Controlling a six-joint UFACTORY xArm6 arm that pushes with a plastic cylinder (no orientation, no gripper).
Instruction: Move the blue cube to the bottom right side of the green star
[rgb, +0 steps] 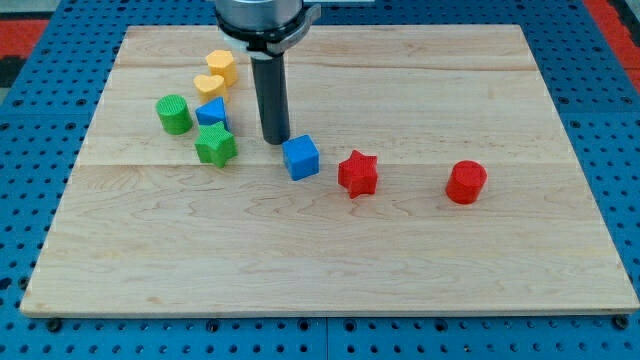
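One blue cube (301, 157), corner facing forward.

My arm comes in from the view's top, only its grey, rounded end housing showing at the frame's edge — the rest of me lies out of sight. From that housing my dark rod hangs straight down, upright, not tilted. My tip (276, 139) sits at the rod's lower end — low at the surface, left of the view's centre.
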